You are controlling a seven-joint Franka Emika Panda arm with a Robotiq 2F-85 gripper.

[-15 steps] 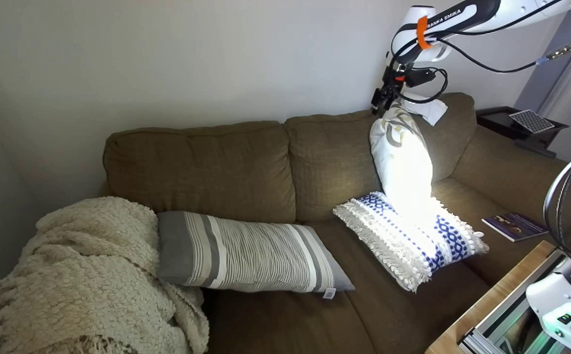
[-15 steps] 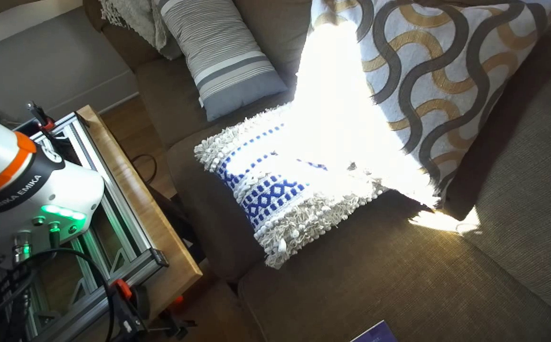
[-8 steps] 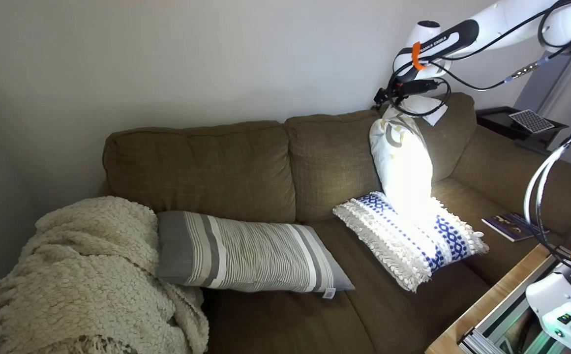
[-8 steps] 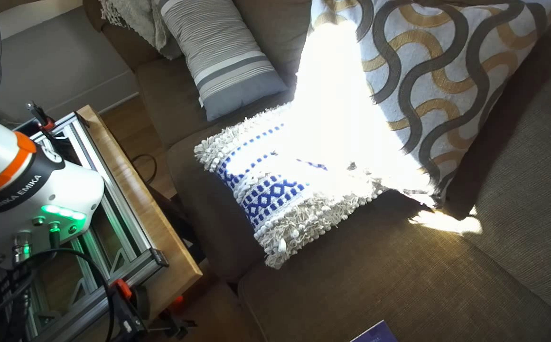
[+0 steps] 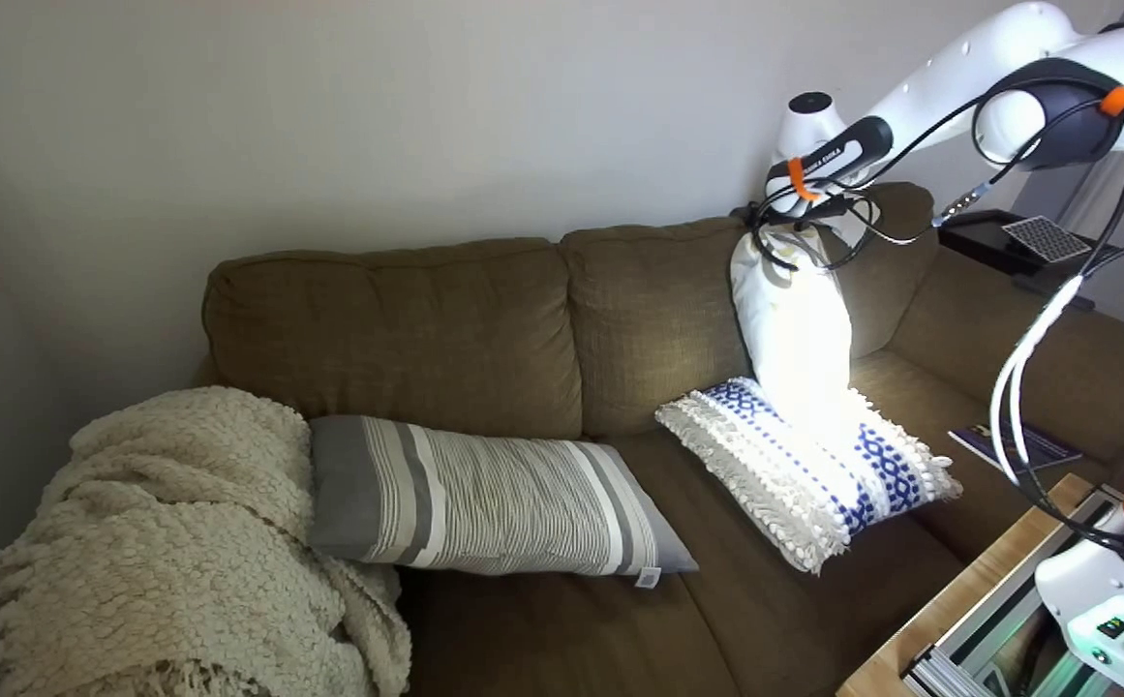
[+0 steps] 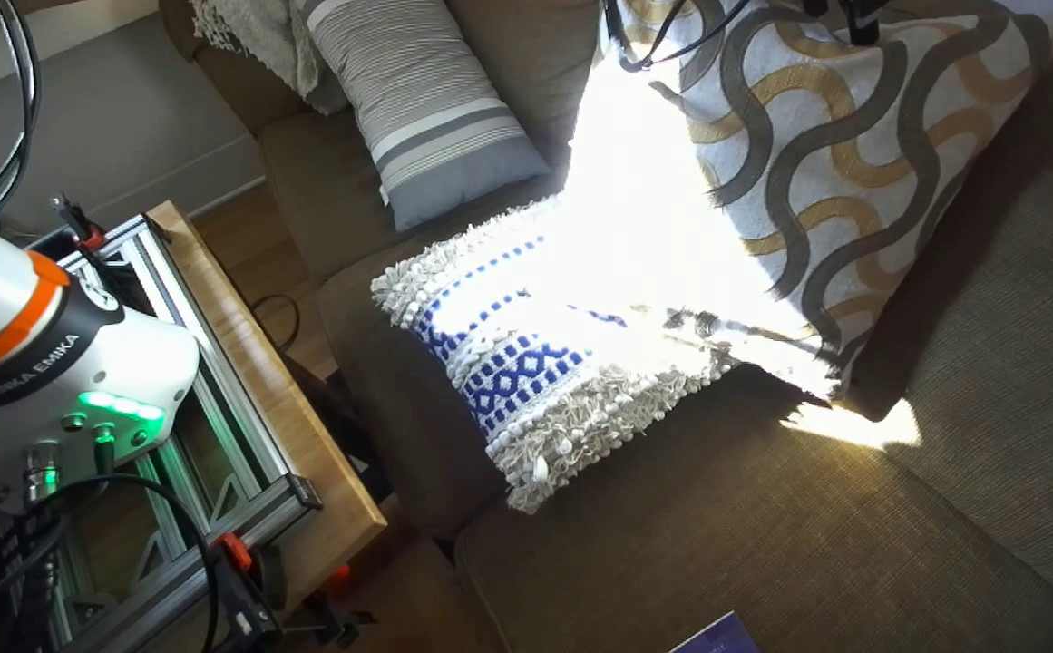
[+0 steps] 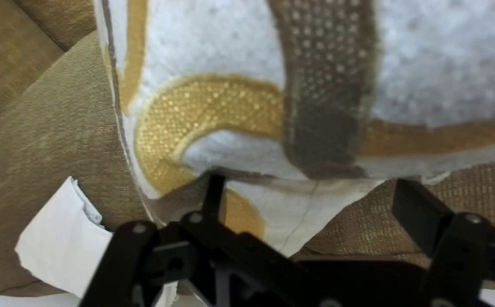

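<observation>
One patterned pillow [image 7: 315, 85], edge apparently inside spread pincer [image 7: 311, 187].

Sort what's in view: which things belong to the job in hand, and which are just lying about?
Likely in the job:
wave pillow
gripper, open at that pillow's top edge

Likely just lying about:
fringed pillow
striped pillow
blanket
book
white cloth or paper
checked board
</observation>
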